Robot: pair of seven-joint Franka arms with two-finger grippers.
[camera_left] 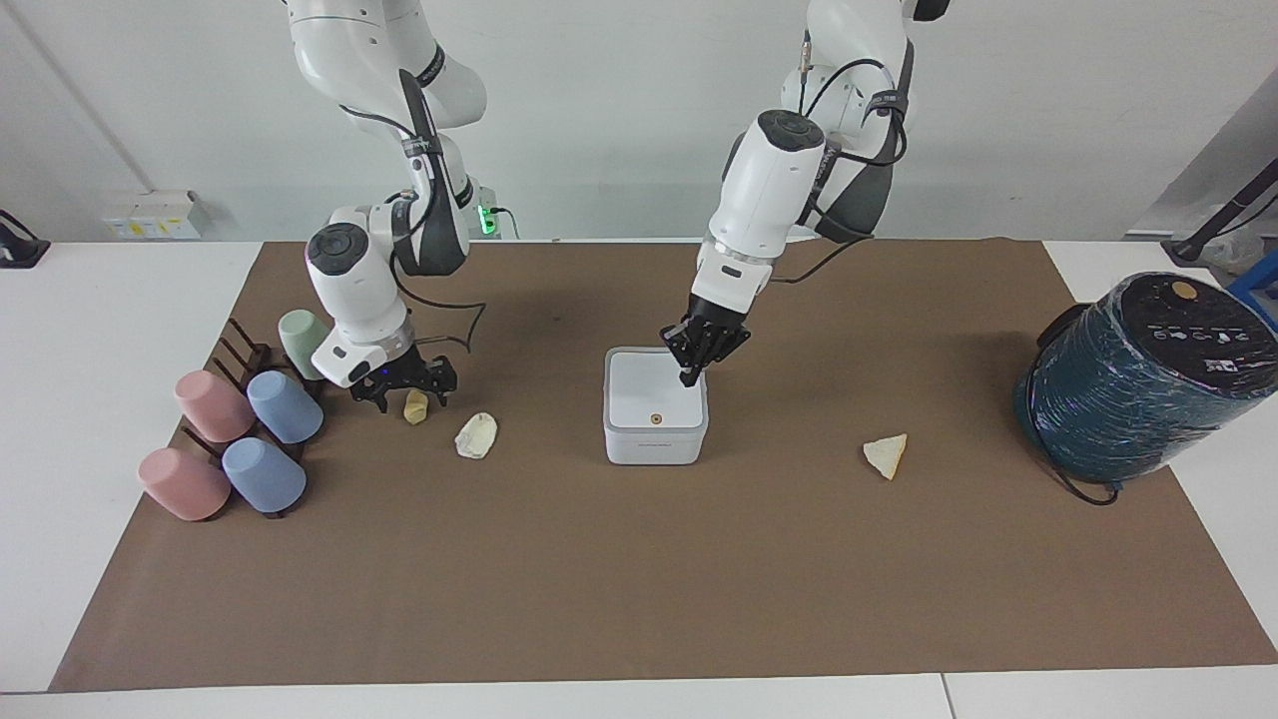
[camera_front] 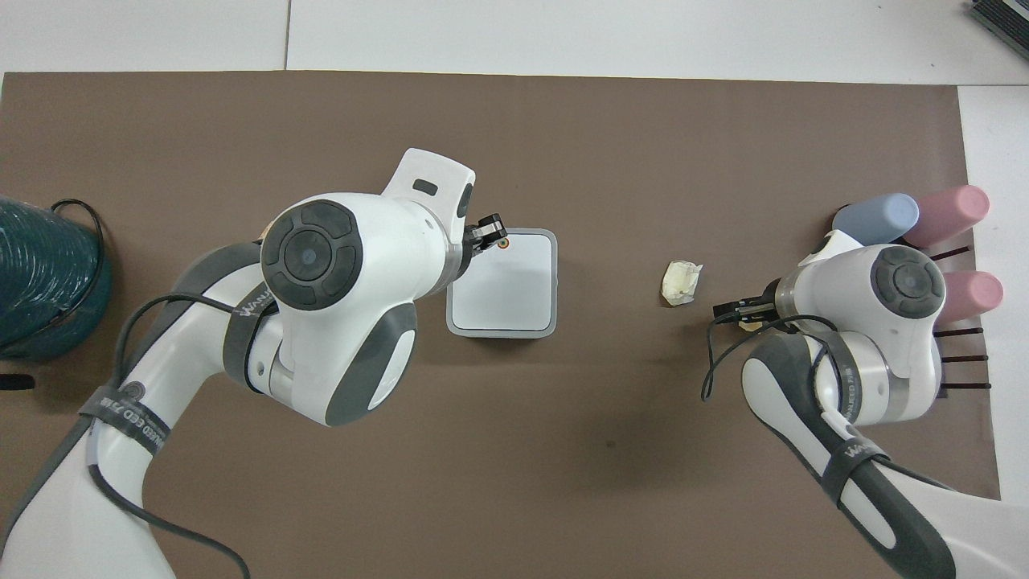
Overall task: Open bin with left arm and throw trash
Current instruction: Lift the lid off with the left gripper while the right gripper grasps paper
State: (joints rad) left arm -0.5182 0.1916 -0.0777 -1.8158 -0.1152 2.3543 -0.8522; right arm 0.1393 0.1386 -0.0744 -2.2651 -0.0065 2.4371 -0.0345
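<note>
The white bin (camera_left: 649,401) stands mid-table with its lid down; it also shows in the overhead view (camera_front: 510,289). My left gripper (camera_left: 688,376) is shut and its tips sit at the lid's edge toward the left arm's end, close to the orange dot (camera_front: 503,240). My right gripper (camera_left: 409,389) is open and low around the yellowish nugget (camera_left: 415,404). The cream-white lump (camera_left: 476,435) lies beside the nugget, toward the bin. The pale yellow wedge (camera_left: 887,454) lies toward the left arm's end; in the overhead view the left arm hides it.
Pink cups (camera_left: 213,404), blue cups (camera_left: 285,406) and a green cup (camera_left: 305,342) lie on a dark rack at the right arm's end, close to the right gripper. A big dark teal wrapped cylinder (camera_left: 1138,374) stands at the left arm's end.
</note>
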